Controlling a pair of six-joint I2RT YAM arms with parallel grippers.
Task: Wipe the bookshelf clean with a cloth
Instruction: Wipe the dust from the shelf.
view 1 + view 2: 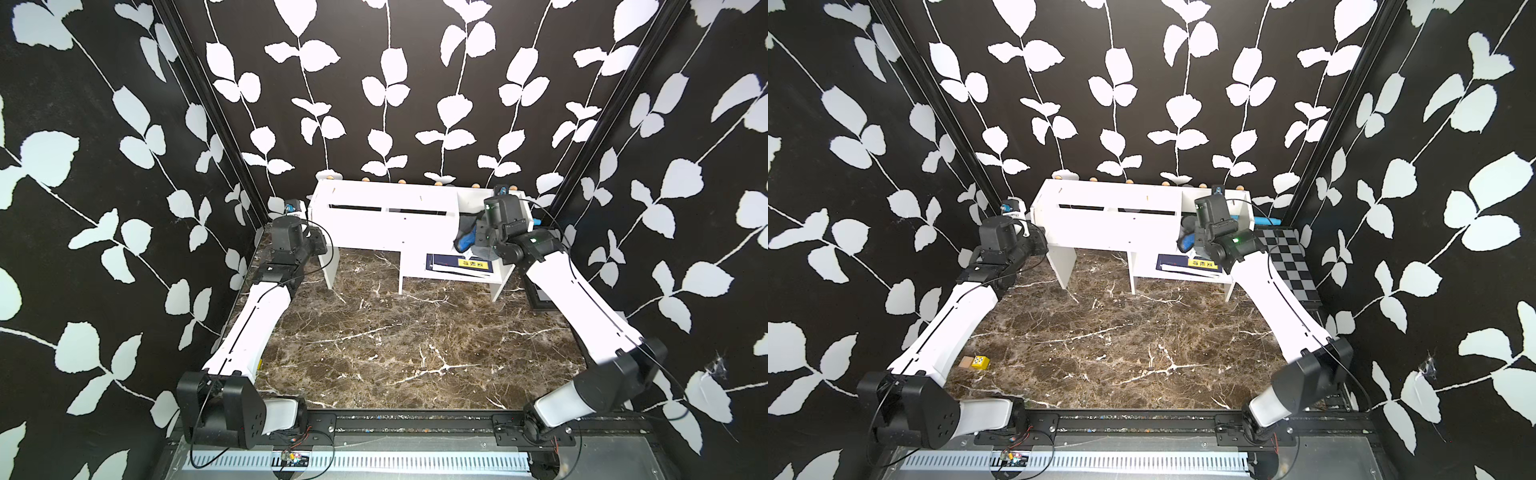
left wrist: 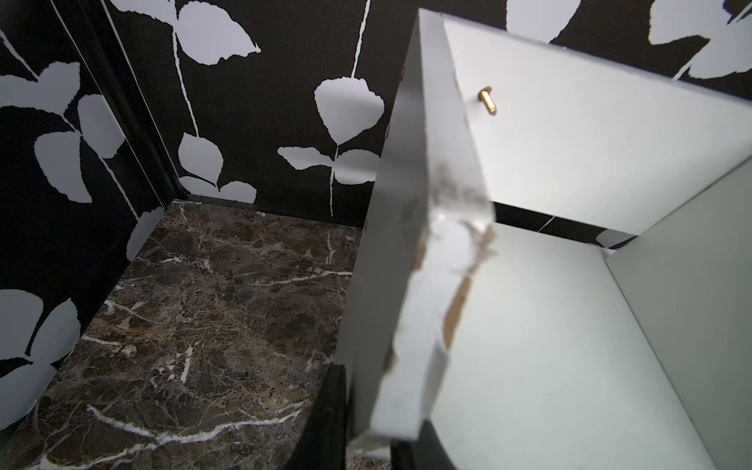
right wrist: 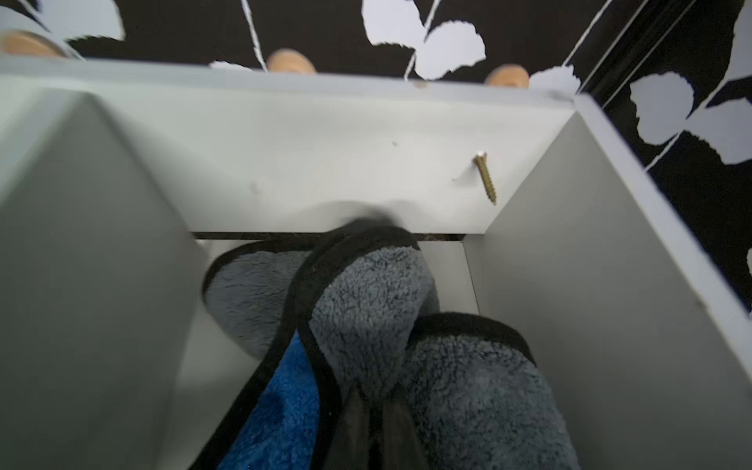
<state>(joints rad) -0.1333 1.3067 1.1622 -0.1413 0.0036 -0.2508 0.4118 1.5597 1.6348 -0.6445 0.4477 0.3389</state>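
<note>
The white bookshelf [image 1: 374, 224] [image 1: 1100, 228] stands at the back of the marble table, seen in both top views. My left gripper [image 1: 319, 242] [image 2: 374, 439] is at its left end. In the left wrist view the chipped edge of the side panel [image 2: 407, 285] sits between the two black fingers, which press on it from both sides. The grey cloth [image 1: 465, 232] [image 3: 366, 305], black-edged with a blue underside, hangs inside the shelf's right compartment. My right gripper [image 1: 478, 235] [image 3: 376, 411] is shut on a fold of it, close to the compartment's back wall [image 3: 325, 162].
A dark blue book [image 1: 457, 266] with a yellow label lies on the lower right shelf. A checkered board [image 1: 1291, 266] lies right of the shelf. A yellow cube [image 1: 980, 362] and a wooden block lie under the left arm. A screw [image 3: 486, 179] sticks out of the back wall.
</note>
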